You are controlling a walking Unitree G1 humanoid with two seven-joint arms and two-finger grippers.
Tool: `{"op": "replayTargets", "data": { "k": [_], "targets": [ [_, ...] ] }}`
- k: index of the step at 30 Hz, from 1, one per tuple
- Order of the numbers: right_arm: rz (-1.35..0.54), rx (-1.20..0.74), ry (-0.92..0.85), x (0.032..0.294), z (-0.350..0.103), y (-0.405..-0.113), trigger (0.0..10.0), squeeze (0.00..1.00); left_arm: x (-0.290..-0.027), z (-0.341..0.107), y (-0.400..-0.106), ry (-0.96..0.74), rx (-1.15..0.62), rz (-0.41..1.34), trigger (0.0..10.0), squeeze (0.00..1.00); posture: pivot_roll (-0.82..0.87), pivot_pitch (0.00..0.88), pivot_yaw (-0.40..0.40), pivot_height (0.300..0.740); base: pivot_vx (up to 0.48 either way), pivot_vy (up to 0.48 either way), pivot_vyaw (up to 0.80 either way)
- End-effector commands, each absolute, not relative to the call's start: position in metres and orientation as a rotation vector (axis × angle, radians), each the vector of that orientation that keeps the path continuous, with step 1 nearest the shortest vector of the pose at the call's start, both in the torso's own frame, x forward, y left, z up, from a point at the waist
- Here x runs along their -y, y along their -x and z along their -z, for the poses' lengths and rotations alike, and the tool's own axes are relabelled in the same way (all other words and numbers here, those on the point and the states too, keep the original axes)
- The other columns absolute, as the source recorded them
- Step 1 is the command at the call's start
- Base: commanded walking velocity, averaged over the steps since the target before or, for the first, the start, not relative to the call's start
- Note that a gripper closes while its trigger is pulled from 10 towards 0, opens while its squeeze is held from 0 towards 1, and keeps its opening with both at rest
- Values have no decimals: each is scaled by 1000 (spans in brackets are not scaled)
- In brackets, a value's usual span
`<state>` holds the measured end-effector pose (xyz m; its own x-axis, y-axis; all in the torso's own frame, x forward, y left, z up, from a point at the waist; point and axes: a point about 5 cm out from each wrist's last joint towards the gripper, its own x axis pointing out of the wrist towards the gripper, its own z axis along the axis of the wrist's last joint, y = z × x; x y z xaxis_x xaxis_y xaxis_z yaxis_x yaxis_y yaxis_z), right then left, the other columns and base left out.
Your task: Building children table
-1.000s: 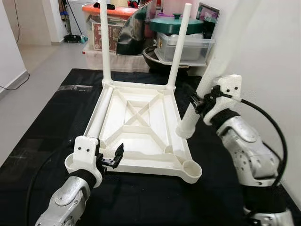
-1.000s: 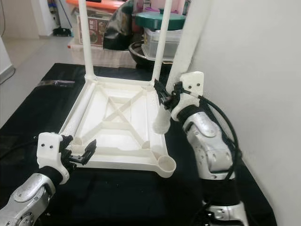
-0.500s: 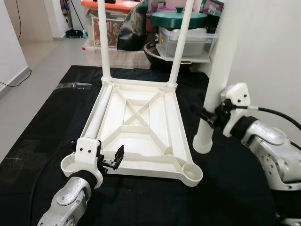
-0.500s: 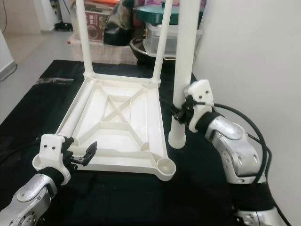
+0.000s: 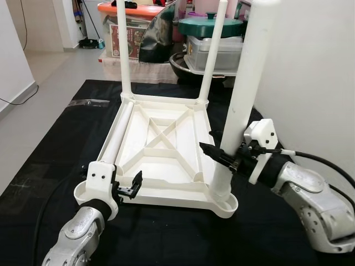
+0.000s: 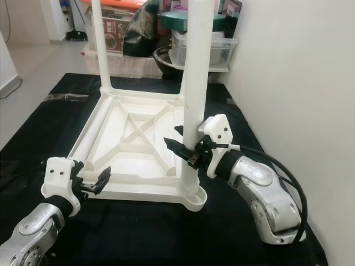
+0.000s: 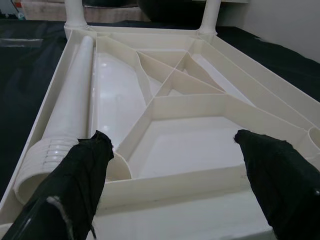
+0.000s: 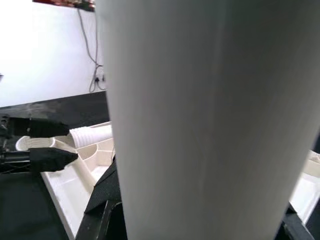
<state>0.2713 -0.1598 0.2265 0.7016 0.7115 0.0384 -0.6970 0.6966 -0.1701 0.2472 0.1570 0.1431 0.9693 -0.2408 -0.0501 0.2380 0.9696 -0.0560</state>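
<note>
The white tabletop [image 5: 161, 195] lies upside down on the black mat [image 5: 55, 144]. Two white legs [image 5: 124, 50] [image 5: 213, 52] stand upright in its far corners. A third leg [image 5: 117, 133] lies loose inside along the left rim. My right gripper [image 5: 224, 160] is shut on the fourth leg [image 5: 244, 94], holding it upright with its lower end at the near right corner socket [image 5: 226, 204]. In the right wrist view this leg [image 8: 200, 120] is right in front of the camera. My left gripper [image 5: 128, 187] hovers open by the near left corner socket [image 5: 83, 194], its fingers [image 7: 85, 170] wide apart over the near rim.
Behind the mat stand storage boxes, one with an orange lid [image 5: 133, 11], and a pot with a green lid [image 5: 211, 26] on a clear bin. A white wall [image 5: 310, 83] runs close along the right. Grey floor [image 5: 50, 72] lies to the left.
My right gripper has carried the leg from beside the table's right edge over to the near right corner socket and stood it upright there. The left gripper has hardly moved.
</note>
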Motion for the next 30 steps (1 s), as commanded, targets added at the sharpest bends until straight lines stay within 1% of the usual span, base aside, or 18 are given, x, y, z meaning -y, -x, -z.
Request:
{"op": "replayTargets", "data": {
  "k": [1,4,6,16,24,30],
  "targets": [
    [-790,103,142,159,-225,-268,0,0,-158,-141,-249,39,-63,246,10000,0,47,0,-74,740,0,0,0],
    [-788,88,176,161,-219,-267,0,0,-158,-140,-249,39,-62,248,10000,0,43,0,-71,740,0,0,0],
    [-769,76,229,164,-216,-266,0,0,-157,-140,-250,40,-60,252,10000,0,40,0,-69,740,0,0,0],
    [-700,90,211,170,-219,-267,0,0,-157,-140,-252,45,-56,254,10000,0,38,0,-69,740,0,0,0],
    [-705,88,181,164,-215,-259,0,0,-159,-140,-253,44,-58,256,10000,0,37,0,-60,740,0,0,0],
    [-718,80,168,155,-207,-248,0,0,-162,-141,-256,39,-57,255,10000,0,31,0,-53,740,0,0,0]
  ]
}}
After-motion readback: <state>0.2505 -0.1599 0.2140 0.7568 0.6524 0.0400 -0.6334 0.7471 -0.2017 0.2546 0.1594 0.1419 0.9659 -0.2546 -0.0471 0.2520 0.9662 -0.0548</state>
